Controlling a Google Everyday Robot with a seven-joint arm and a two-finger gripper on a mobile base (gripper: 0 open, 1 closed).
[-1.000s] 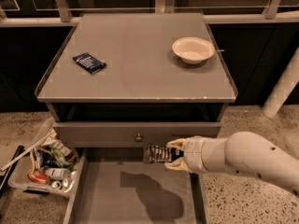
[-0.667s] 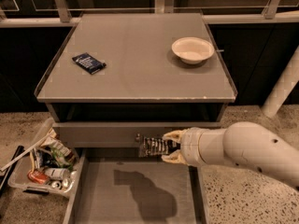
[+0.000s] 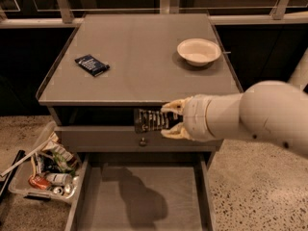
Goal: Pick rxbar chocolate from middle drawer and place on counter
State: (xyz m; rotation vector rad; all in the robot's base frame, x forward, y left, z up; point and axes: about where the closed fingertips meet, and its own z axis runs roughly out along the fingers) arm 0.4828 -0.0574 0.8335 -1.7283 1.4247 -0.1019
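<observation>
Risen beside counter, end effector half-hides rxbar chocolate.

White lettering on rxbar chocolate unreadable (dark blue packet print too), gripper clasping it beside counter front

rxbar chocolate: black, white lettering, level, in gripper at counter front edge | middle drawer: open below

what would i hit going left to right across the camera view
bin of clutter on the floor → dark blue packet on the counter → rxbar chocolate, held above the open middle drawer → gripper, shut on the bar's right end → white bowl
</observation>
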